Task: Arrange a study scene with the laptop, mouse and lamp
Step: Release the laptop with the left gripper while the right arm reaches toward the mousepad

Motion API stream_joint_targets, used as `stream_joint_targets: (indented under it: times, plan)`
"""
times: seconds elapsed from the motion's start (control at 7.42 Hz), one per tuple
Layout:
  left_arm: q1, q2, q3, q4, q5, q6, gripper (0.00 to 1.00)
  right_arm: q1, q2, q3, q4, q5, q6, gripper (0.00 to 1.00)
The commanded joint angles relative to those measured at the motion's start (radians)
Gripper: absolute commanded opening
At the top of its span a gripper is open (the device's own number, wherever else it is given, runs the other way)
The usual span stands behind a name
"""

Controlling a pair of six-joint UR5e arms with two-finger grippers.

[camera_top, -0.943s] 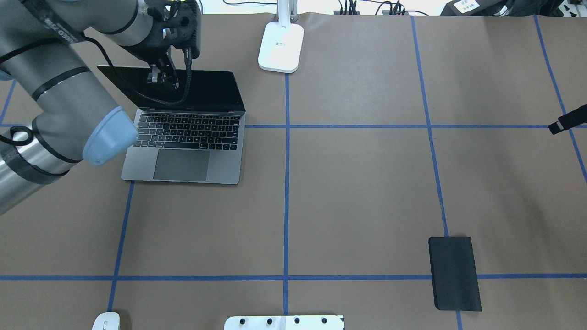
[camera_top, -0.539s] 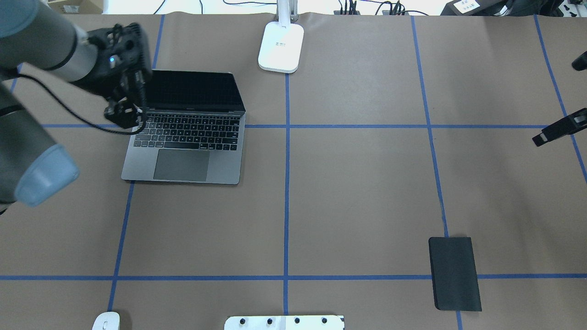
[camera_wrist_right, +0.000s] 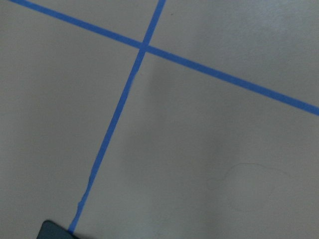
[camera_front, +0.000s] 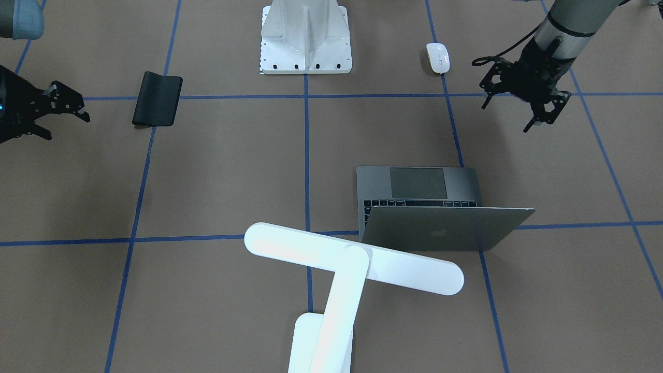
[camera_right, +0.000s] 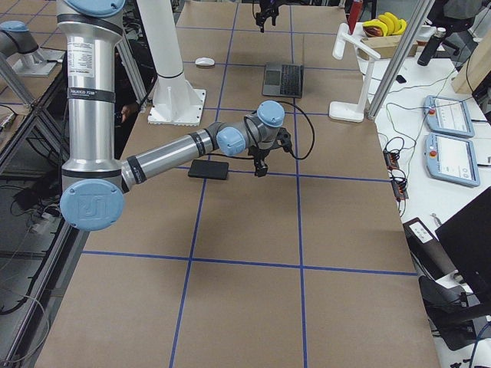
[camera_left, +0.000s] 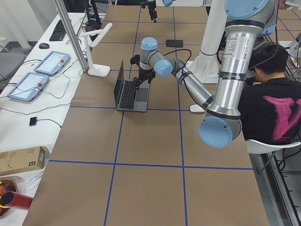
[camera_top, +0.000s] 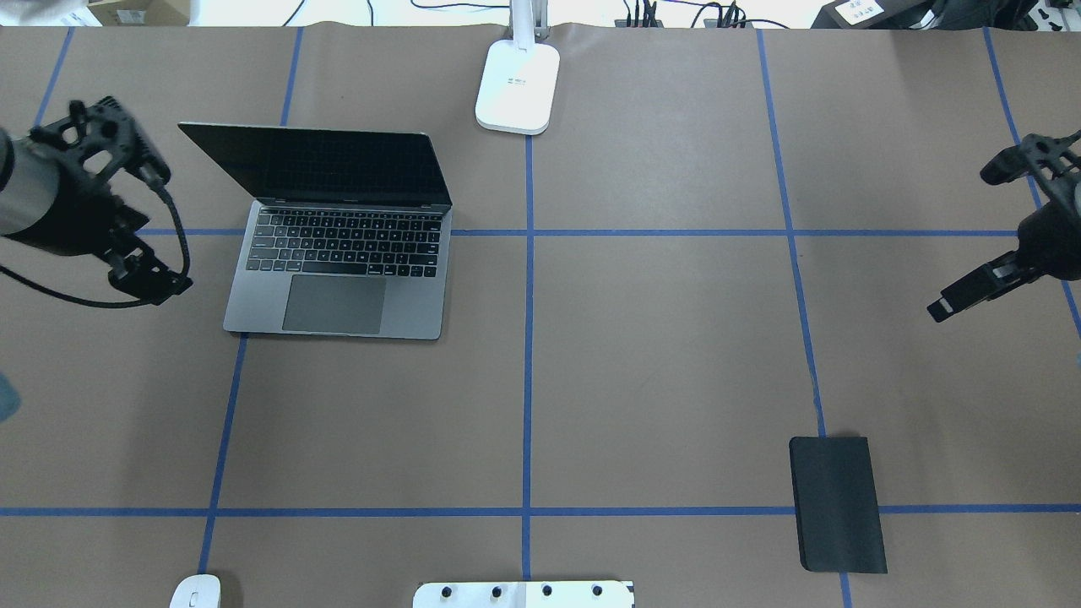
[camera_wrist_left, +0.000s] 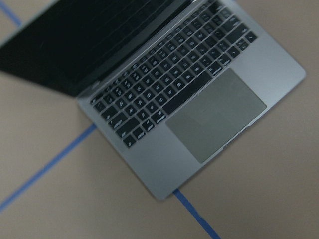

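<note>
One laptop: open on the desk, far-left area in the overhead view. Its keyboard and trackpad are towards the robot and the dark screen is tilted back.
One mouse: at the desk's near edge on the robot's left, well apart from the laptop.
One lamp: not lit, with its flat base at the far edge by the middle tape line, near the laptop's screen. In the front-facing view one end of the long bar head overlaps the lid's corner.
One black pad: flat on the desk, near-right area, lying across a blue tape line.
One white pedestal: at the middle of the near edge, between mouse and pad.
Left gripper: first of two, with its jaws spread and holding nothing. It hangs over bare desk just beside the laptop's left side, not touching it. Its wrist camera looks down on the keyboard and trackpad.
Right gripper: second of two, also spread and empty, at the desk's right edge and not far from the black pad.
Change, left: 0.9 s ago this gripper was at the top of the laptop's screen. 0.5 s ago it was by the hinge's left end, and it is now clear of the laptop.
Change, right: more of this gripper has come into the overhead view.
Unchanged: laptop, mouse, lamp and pad lie where they did.
</note>
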Motion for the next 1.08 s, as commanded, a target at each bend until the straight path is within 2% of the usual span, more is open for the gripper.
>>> stream_joint_targets:
  times: [0.0,0.13,0.27,0.54,0.81,0.94]
  plan:
    - [0.026,0.203,-0.026,-0.232,-0.042,-0.438,1.0,-0.085,-0.013,0.034,0.002,-0.025,0.177,0.97]
    - [0.044,0.265,0.009,-0.367,-0.09,-0.634,1.0,-0.158,-0.014,0.078,0.003,-0.104,0.331,0.98]
    - [0.126,0.267,0.048,-0.397,-0.078,-0.794,1.0,-0.252,-0.014,0.087,0.005,-0.205,0.439,0.99]
    - [0.199,0.261,0.045,-0.398,-0.067,-0.968,1.0,-0.303,-0.014,0.088,0.006,-0.211,0.438,0.99]
    - [0.288,0.273,0.05,-0.384,-0.012,-0.983,1.0,-0.302,-0.016,0.151,0.012,-0.206,0.435,0.99]
    - [0.337,0.281,0.05,-0.337,-0.009,-0.978,0.99,-0.305,-0.007,0.165,0.028,-0.208,0.434,0.99]
